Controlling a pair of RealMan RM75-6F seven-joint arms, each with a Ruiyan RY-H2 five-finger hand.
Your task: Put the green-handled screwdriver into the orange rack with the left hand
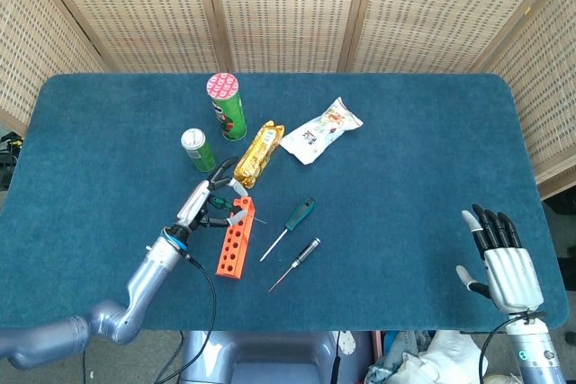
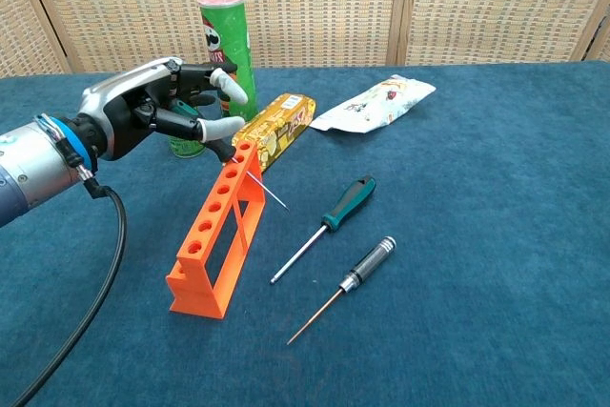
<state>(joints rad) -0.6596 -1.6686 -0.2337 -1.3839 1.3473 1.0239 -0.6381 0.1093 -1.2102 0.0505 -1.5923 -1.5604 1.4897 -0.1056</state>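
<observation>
The orange rack [image 2: 214, 235] [image 1: 232, 238] lies lengthwise on the blue table, its row of holes facing up. My left hand [image 2: 157, 116] [image 1: 202, 204] is at the rack's far end and has let go of the green-handled screwdriver [image 2: 189, 109] [image 1: 219, 204]. The thin shaft slants down through the second hole from the far end, and its tip [image 2: 276, 200] pokes out on the rack's right side. The fingers are partly spread around the handle. My right hand [image 1: 499, 258] is far off at the front right edge of the table, holding nothing, its fingers straight and apart.
A teal-handled screwdriver [image 2: 345, 205] and a black-handled one [image 2: 367, 264] lie right of the rack. Behind the left hand stand a tall green tube can [image 2: 227, 50] and a green drink can [image 1: 196, 150]. A yellow biscuit pack [image 2: 276, 126] and a white snack bag [image 2: 372, 104] lie beyond.
</observation>
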